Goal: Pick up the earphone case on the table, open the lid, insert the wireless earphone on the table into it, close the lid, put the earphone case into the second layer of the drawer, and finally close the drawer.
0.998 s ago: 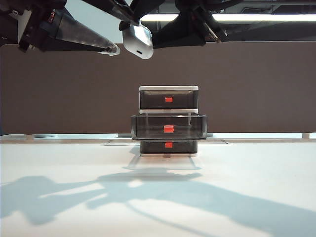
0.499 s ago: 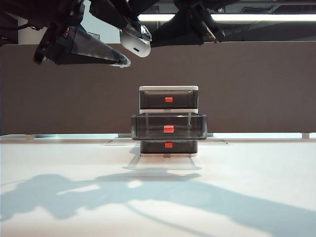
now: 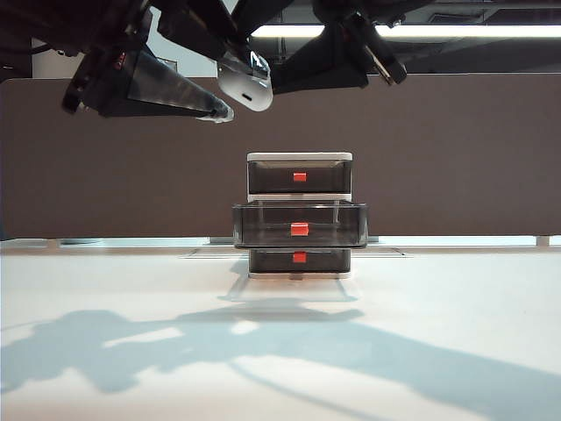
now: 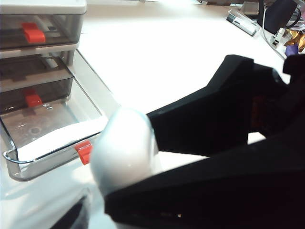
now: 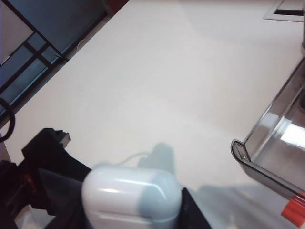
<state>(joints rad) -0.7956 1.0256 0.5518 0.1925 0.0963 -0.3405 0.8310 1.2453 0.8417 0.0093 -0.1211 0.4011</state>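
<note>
Three smoky, translucent drawers sat stacked in the white-framed drawer unit [image 3: 299, 216], each with a small red-orange tab, and we saw the second layer [image 3: 299, 225] pulled out toward the camera well beyond the other two. From the left wrist view its clear, rounded-rimmed tray [image 4: 45, 138] appeared to hold nothing, its glossy floor only catching reflections. The unit stood at the back of the plain white surface [image 3: 438, 316], where broad soft shadows of the arms lay.

High above the unit we saw the earphone case [image 3: 244, 85], a smooth glossy white pill shape with a small dark slot at its lower end, lid shut. The right end effector [image 3: 254, 74] reached in from the upper right, angled down and leftward past the middle, its black fingers clamped on the case; in the right wrist view the case [image 5: 132, 193] sat wedged between those dark fingers, above the bare surface and beside the open tray's corner [image 5: 240, 149].

The left end effector [image 3: 215, 112] came in from the upper left, its long tapered grey finger pointing right and slightly downward, tip just beside the case but lower. We judged its jaws spread wide, holding nothing; whether it touched the case we could not tell
</note>
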